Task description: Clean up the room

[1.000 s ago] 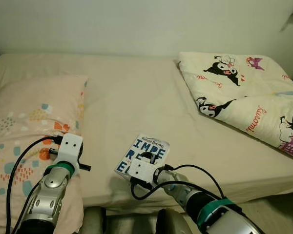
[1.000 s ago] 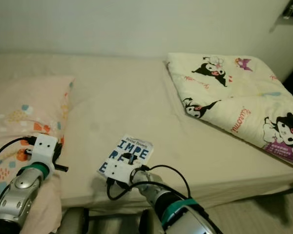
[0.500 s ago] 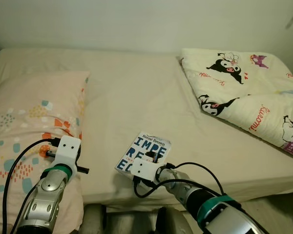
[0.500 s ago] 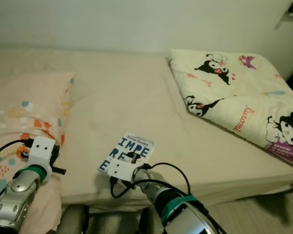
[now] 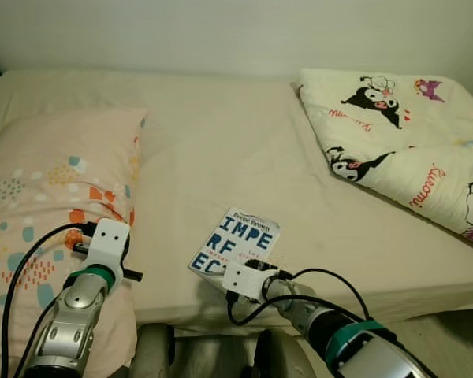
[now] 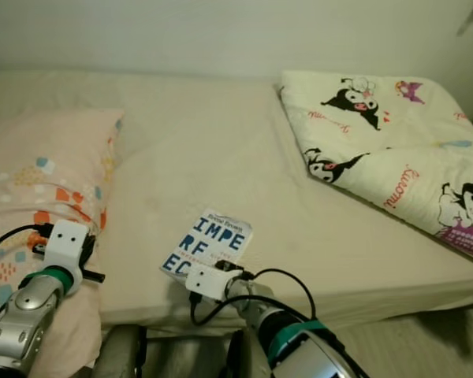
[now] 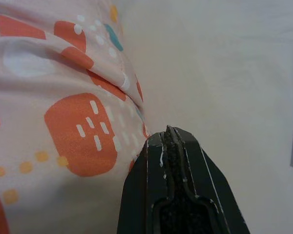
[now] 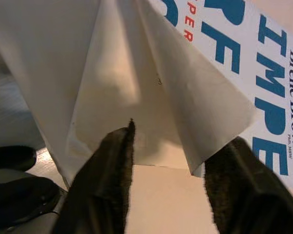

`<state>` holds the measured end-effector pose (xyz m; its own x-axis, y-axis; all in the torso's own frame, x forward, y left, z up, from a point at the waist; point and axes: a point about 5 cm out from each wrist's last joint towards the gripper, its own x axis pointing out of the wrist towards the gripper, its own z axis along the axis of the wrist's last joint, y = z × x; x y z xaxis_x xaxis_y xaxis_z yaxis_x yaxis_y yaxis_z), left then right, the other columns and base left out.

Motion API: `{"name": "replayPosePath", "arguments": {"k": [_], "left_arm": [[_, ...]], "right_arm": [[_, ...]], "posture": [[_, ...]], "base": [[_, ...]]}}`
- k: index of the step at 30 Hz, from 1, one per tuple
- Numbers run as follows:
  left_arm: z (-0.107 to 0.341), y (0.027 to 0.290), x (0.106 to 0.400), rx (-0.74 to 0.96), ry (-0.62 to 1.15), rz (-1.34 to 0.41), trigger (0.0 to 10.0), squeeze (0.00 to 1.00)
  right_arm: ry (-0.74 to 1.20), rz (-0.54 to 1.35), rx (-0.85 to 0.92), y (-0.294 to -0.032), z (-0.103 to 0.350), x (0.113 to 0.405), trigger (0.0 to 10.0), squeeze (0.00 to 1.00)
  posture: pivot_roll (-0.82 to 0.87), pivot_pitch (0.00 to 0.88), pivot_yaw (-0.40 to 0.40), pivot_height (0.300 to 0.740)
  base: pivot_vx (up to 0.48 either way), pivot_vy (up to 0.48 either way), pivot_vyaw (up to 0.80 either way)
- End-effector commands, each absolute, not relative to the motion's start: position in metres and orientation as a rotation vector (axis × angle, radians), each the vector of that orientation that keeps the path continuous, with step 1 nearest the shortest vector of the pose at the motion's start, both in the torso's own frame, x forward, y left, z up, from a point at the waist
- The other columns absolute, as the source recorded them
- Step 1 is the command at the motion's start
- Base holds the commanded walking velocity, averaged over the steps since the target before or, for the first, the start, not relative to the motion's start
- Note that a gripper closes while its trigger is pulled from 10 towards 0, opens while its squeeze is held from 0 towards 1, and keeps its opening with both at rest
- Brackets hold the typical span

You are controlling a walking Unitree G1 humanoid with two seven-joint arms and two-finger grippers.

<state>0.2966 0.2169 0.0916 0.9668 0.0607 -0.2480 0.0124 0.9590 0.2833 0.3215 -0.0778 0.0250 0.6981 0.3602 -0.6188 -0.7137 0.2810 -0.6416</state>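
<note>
Resting book (image 5: 240,243): near bed (image 5: 221,157) edge, cover lifted.
Right gripper (image 8: 171,170): fingers spread at book's near corner.
Left gripper (image 7: 173,146): fingers pressed together beside pillow (image 5: 39,189).

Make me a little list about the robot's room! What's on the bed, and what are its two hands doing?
place: bed with a beige sheet
book: white book with blue letters, near the bed's front edge
pillow: pink patterned pillow on the robot's left
blanket: folded cartoon blanket on the robot's right
right gripper: open, at the book's lifted cover corner
left gripper: shut, beside the pillow
</note>
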Motion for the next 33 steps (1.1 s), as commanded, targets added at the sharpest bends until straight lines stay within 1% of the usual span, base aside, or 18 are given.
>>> {"name": "replayPosePath", "arguments": {"k": [1, 7, 8, 10, 11, 12, 13, 14, 15, 16, 17, 23, 27, 29, 30, 31, 32, 33], "left_arm": [[0.089, 0.217, 0.294, 0.294, 0.277, 0.016, 10.0, 0.00], [0.089, 0.217, 0.293, 0.296, 0.278, 0.018, 10.0, 0.00], [0.090, 0.219, 0.292, 0.298, 0.279, 0.020, 10.0, 0.00], [0.090, 0.220, 0.291, 0.299, 0.280, 0.023, 10.0, 0.00], [0.090, 0.221, 0.291, 0.301, 0.281, 0.025, 10.0, 0.00], [0.090, 0.222, 0.290, 0.302, 0.281, 0.026, 10.0, 0.00], [0.090, 0.222, 0.290, 0.302, 0.281, 0.026, 10.0, 0.00], [0.090, 0.222, 0.290, 0.303, 0.282, 0.027, 10.0, 0.00], [0.090, 0.223, 0.290, 0.304, 0.282, 0.030, 10.0, 0.00], [0.090, 0.223, 0.290, 0.304, 0.282, 0.031, 10.0, 0.00], [0.090, 0.223, 0.289, 0.304, 0.282, 0.032, 10.0, 0.00], [0.090, 0.223, 0.289, 0.306, 0.284, 0.032, 10.0, 0.00], [0.090, 0.224, 0.288, 0.311, 0.286, 0.032, 10.0, 0.00], [0.090, 0.224, 0.288, 0.311, 0.286, 0.032, 10.0, 0.00], [0.090, 0.224, 0.288, 0.312, 0.286, 0.031, 10.0, 0.00], [0.090, 0.224, 0.288, 0.312, 0.286, 0.031, 10.0, 0.00], [0.090, 0.224, 0.288, 0.313, 0.286, 0.030, 10.0, 0.00], [0.090, 0.224, 0.288, 0.313, 0.286, 0.030, 10.0, 0.00]], "right_arm": [[0.430, 0.755, -1.045, -0.081, 0.017, 0.315, 0.0, 0.00], [0.412, 0.746, -1.026, -0.078, 0.019, 0.316, 0.0, 0.00], [0.400, 0.730, -0.993, -0.075, 0.021, 0.317, 0.0, 0.00], [0.390, 0.726, -0.960, -0.072, 0.022, 0.317, 1.1, 0.00], [0.386, 0.735, -0.936, -0.070, 0.022, 0.317, 2.4, 0.00], [0.385, 0.742, -0.921, -0.068, 0.023, 0.316, 2.7, 0.00], [0.385, 0.742, -0.921, -0.068, 0.023, 0.316, 2.7, 0.00], [0.379, 0.750, -0.913, -0.066, 0.023, 0.316, 2.2, 0.00], [0.373, 0.753, -0.896, -0.064, 0.024, 0.316, 0.7, 0.00], [0.370, 0.753, -0.887, -0.063, 0.024, 0.316, 0.7, 0.00], [0.366, 0.751, -0.877, -0.062, 0.025, 0.316, 0.0, 0.00], [0.361, 0.766, -0.852, -0.057, 0.027, 0.316, 0.0, 0.00], [0.332, 0.894, -0.741, -0.033, 0.028, 0.307, 0.0, 0.00], [0.326, 0.919, -0.725, -0.029, 0.028, 0.304, 0.0, 0.00], [0.320, 0.980, -0.696, -0.024, 0.026, 0.298, 0.0, 0.00], [0.320, 0.980, -0.696, -0.024, 0.026, 0.298, 0.0, 0.00], [0.318, 1.033, -0.673, -0.021, 0.023, 0.292, 0.0, 0.00], [0.318, 1.033, -0.673, -0.021, 0.023, 0.292, 0.0, 0.00]], "posture": [[0.26, 0.151, -0.068, 0.625], [0.26, 0.157, -0.066, 0.625], [0.26, 0.157, -0.066, 0.625], [0.26, 0.157, -0.066, 0.625], [0.26, 0.157, -0.066, 0.625], [0.26, 0.157, -0.066, 0.625], [0.26, 0.157, -0.066, 0.625], [0.26, 0.157, -0.066, 0.625], [0.26, 0.157, -0.066, 0.625], [0.26, 0.157, -0.066, 0.625], [0.26, 0.157, -0.066, 0.625], [0.26, 0.157, -0.066, 0.625], [0.27, 0.158, -0.069, 0.625], [0.27, 0.158, -0.069, 0.625], [0.27, 0.159, -0.067, 0.625], [0.27, 0.159, -0.067, 0.625], [0.27, 0.159, -0.067, 0.625], [0.27, 0.159, -0.067, 0.625]], "base": [[0.000, 0.000, 0.00], [0.000, 0.000, 0.00], [0.000, 0.000, 0.00], [0.000, 0.000, 0.00], [0.000, 0.000, 0.00], [0.000, 0.000, 0.00], [0.000, 0.000, 0.00], [0.000, 0.000, 0.00], [0.000, 0.000, 0.00], [0.000, 0.000, 0.00], [0.000, 0.000, 0.00], [0.000, 0.000, 0.00], [0.000, 0.000, 0.00], [0.000, 0.000, 0.00], [0.000, 0.000, 0.00], [0.000, 0.000, 0.00], [0.000, 0.000, 0.00], [0.000, 0.000, 0.00]]}}
